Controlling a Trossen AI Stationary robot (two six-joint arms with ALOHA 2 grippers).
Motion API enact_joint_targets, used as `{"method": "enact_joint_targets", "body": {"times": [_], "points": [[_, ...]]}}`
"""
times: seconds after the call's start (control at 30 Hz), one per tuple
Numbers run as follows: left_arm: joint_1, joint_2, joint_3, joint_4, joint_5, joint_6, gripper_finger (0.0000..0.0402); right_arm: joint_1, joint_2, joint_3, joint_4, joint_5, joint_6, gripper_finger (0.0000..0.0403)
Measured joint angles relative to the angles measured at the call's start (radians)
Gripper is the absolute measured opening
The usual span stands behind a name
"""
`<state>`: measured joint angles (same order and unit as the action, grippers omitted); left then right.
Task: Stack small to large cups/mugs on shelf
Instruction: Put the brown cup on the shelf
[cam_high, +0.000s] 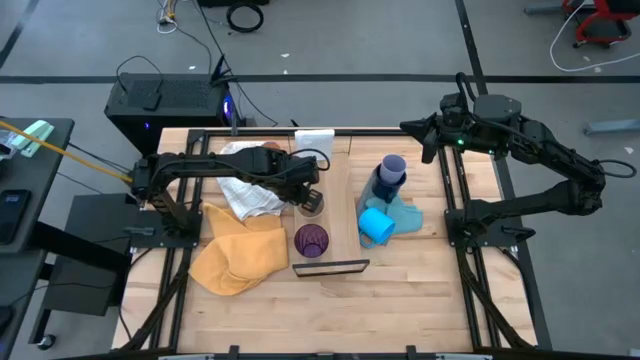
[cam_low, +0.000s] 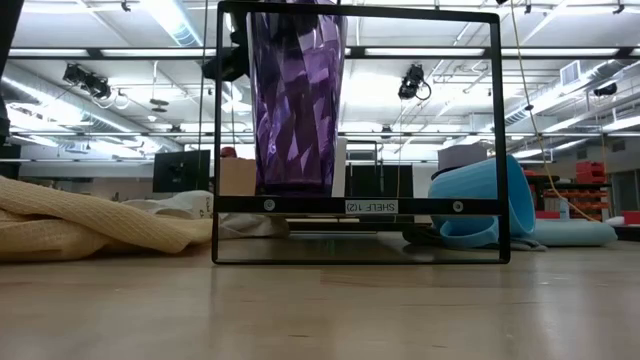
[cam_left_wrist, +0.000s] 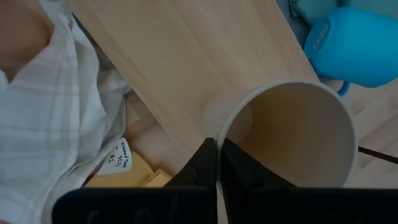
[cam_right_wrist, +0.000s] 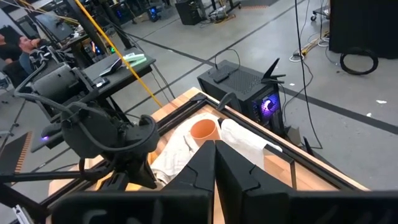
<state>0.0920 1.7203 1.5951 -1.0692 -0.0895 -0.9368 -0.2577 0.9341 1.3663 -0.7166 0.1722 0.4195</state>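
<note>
Four views split the scene between them. From above, the shelf runs as a narrow plank from twelve to six o'clock at the table's middle, its black frame at the six o'clock end. The dark purple tumbler stands upright on it just inside that frame, and the left gripper reaches in from nine o'clock to the tan cup, just toward twelve o'clock from the tumbler. Only the left wrist view shows the grip: the fingers are pressed together on the rim of the tan cup, with the shelf's pale wood behind it. At the shelf's three o'clock side the light blue mug lies on its side on a blue cloth, and a lavender cup stands above a navy mug; whether it sits inside the mug cannot be told. The yellow cloth and white cloth lie at the nine o'clock side. The orange cup is clearest in the right wrist view, upright among the white cloth. The right gripper hangs at two o'clock, fingers closed on nothing. The low view alone shows the tumbler rising through the frame.
</note>
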Motion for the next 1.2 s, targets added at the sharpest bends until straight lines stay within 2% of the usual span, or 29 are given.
{"method": "enact_joint_targets", "body": {"times": [0.23, 0.57, 1.0, 1.2], "points": [[0.0, 0.003, 0.0, -0.005, -0.016, -0.001, 0.001, 0.0, 0.0, 0.0, 0.0, 0.0, -0.019, 0.0015], [0.005, 0.08, 0.001, 0.025, -0.03, 0.004, 0.001, 0.0, 0.0, 0.001, 0.006, 0.0, -0.037, 0.0015], [0.012, 0.082, 0.001, 0.029, -0.03, 0.016, 0.001, 0.0, 0.0, 0.001, 0.008, 0.0, -0.038, 0.0015], [0.01, 0.082, 0.001, 0.035, -0.025, 0.016, 0.0057, 0.0, 0.0, 0.001, 0.008, 0.0, -0.045, 0.0015]]}}
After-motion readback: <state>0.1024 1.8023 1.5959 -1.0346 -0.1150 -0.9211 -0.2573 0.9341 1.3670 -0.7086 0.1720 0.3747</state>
